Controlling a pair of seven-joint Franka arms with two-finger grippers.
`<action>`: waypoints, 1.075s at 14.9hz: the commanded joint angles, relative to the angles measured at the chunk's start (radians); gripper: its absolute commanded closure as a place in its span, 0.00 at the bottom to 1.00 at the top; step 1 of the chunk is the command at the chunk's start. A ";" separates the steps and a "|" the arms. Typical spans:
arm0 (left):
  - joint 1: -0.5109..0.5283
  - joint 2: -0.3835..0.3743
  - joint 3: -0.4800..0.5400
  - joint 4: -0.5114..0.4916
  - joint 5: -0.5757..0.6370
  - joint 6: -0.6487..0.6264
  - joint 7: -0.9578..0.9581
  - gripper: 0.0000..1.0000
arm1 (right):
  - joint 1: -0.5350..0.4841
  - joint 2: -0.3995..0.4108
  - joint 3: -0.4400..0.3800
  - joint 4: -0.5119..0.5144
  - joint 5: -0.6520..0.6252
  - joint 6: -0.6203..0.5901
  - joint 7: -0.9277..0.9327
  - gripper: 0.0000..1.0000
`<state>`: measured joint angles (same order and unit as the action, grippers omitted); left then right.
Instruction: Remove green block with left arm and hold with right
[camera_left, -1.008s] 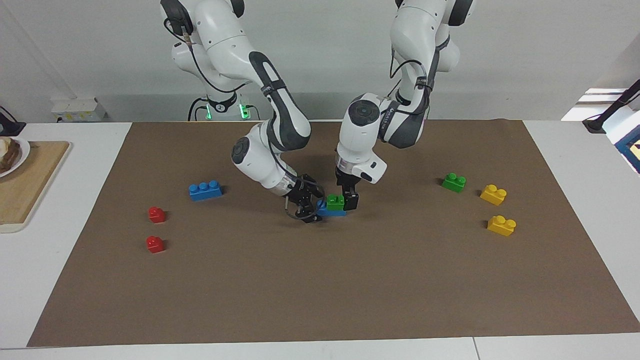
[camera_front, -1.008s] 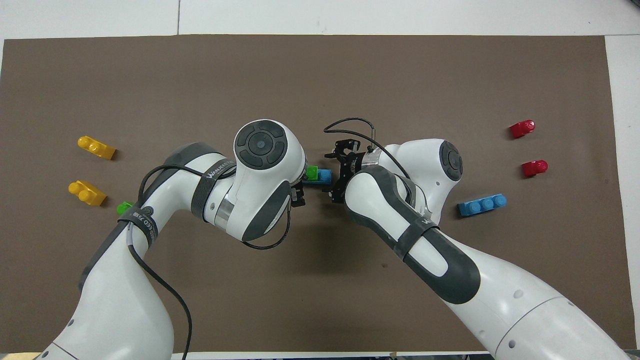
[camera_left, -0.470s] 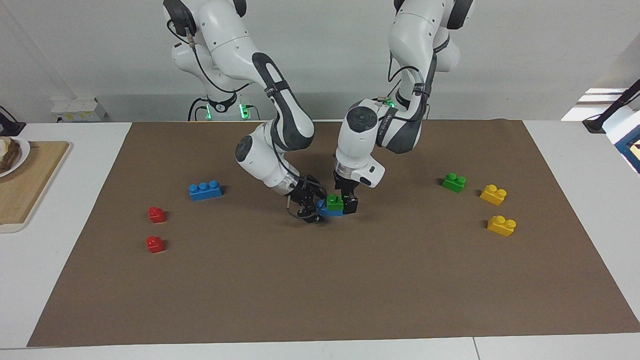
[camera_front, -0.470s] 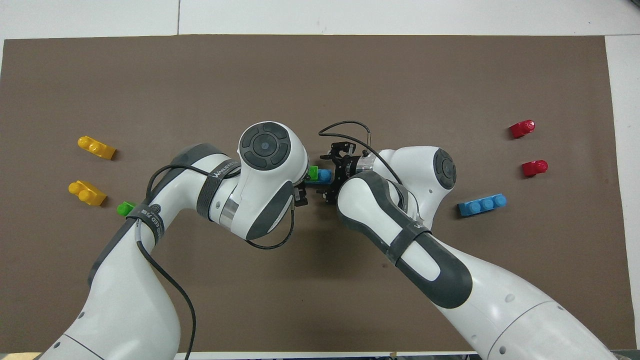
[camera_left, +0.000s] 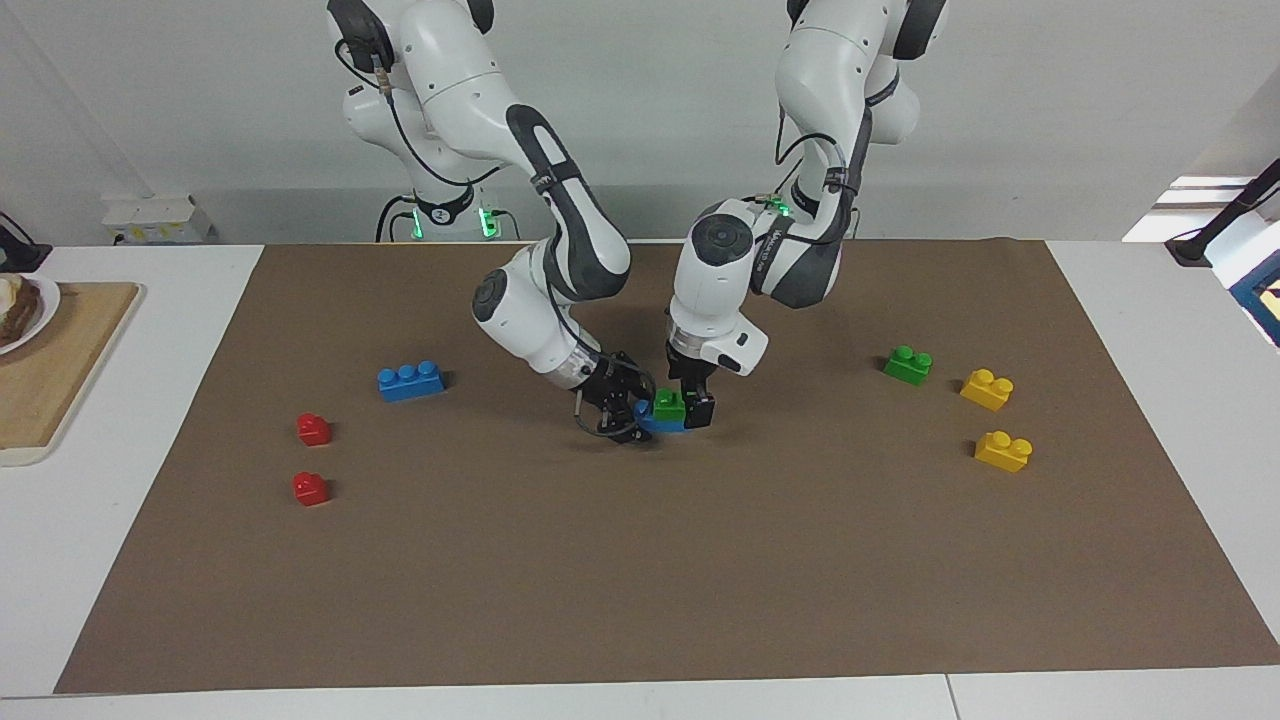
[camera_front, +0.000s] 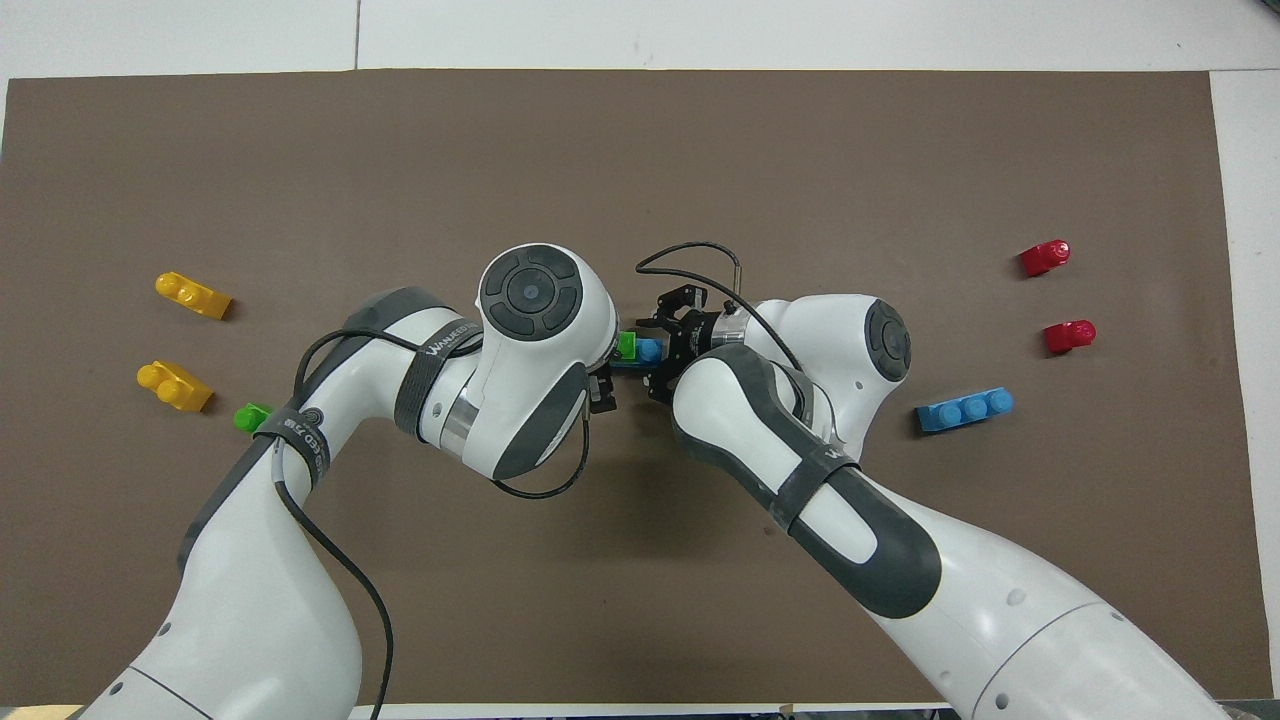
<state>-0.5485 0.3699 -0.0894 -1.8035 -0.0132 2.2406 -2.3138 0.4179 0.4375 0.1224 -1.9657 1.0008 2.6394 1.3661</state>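
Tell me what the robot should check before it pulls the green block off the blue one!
1. Green block sits on the blue block: ok.
2. Left arm is down at the green block: ok.
3. Left arm has a firm hold on the green block: cannot tell.
4. Right arm is down at the blue block's end: ok.
5. Right arm holds the blue block steady: cannot tell.
6. Spare green block lies well apart, toward the left arm's end of the table: ok.
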 joint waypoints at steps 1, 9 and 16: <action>-0.019 0.004 0.014 -0.005 0.019 0.011 -0.030 0.00 | 0.007 0.020 0.002 -0.007 0.032 0.045 -0.038 0.58; -0.019 0.003 0.014 -0.008 0.024 0.013 -0.030 0.00 | 0.029 0.043 0.003 -0.006 0.039 0.099 -0.101 1.00; -0.019 0.003 0.014 -0.007 0.025 0.014 -0.016 1.00 | 0.032 0.043 0.002 -0.007 0.048 0.108 -0.110 1.00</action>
<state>-0.5485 0.3705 -0.0852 -1.8045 0.0021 2.2531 -2.3180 0.4360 0.4490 0.1235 -1.9711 1.0057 2.6917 1.2975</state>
